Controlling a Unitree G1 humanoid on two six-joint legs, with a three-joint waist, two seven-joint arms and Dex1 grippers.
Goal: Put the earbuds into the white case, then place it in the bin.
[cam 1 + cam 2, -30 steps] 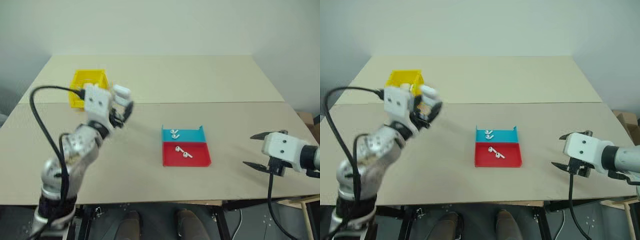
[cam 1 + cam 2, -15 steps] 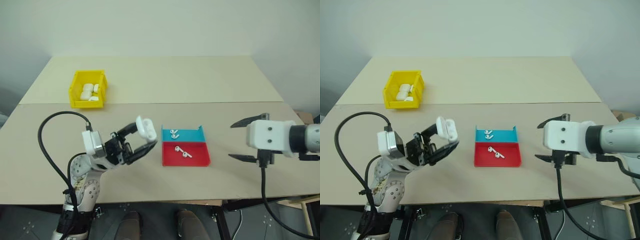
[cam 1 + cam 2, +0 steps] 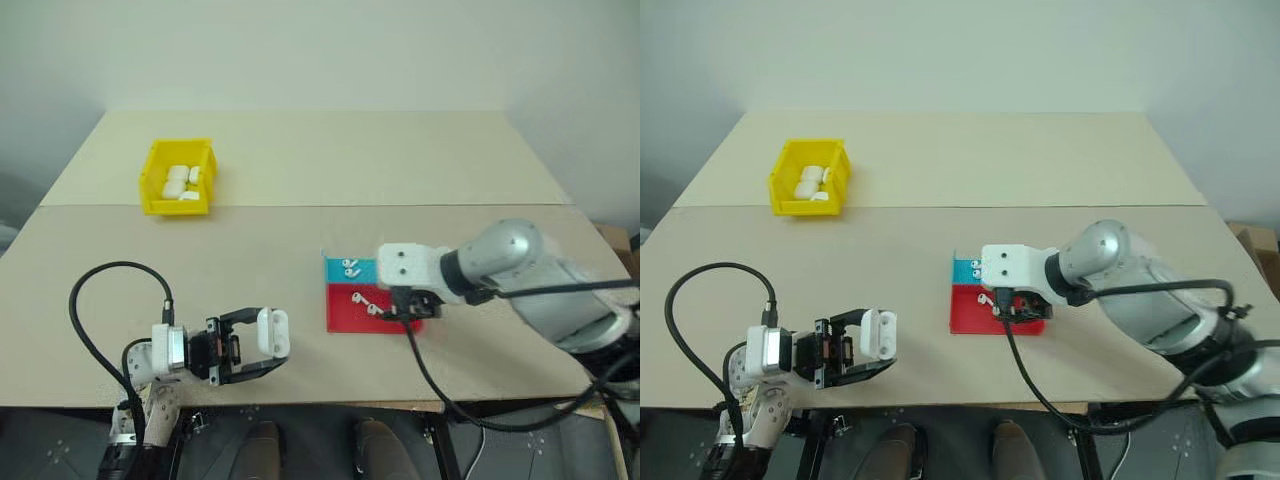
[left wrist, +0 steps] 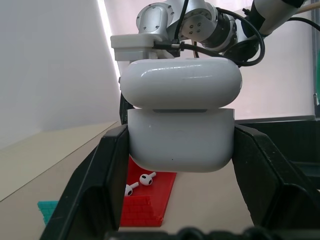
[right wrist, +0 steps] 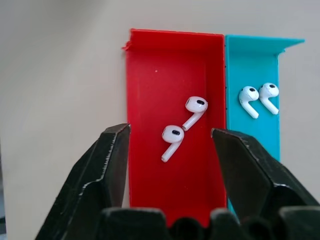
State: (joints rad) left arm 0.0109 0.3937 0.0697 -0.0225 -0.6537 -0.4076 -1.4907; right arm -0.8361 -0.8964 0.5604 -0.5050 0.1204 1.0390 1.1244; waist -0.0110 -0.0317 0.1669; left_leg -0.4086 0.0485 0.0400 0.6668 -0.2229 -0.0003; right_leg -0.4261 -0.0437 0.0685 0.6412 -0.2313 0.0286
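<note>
Two earbuds (image 5: 180,125) lie side by side on the red half of a shallow two-colour tray (image 3: 345,315), with a second pair (image 5: 258,97) on the blue half next to it. The right gripper (image 5: 170,145) hangs just above the red half, its black fingers spread apart with the nearer pair showing between them, clear of both fingers. Well off to the robot's left, near the front edge of the table (image 3: 300,160), the left gripper (image 3: 265,350) is clamped on the white case (image 4: 181,115), its body pinched between the two fingers and its lid up (a dark seam shows between lid and body in the left wrist view). The yellow bin (image 3: 178,178) sits far back on the left and already holds several white cases. The step in hand looks like the pick of the first earbud; next the right fingers would need to drop around one stem alone and close narrowly, since the two buds lie almost touching and could be nudged together. No brand, label or writing can be read anywhere.
</note>
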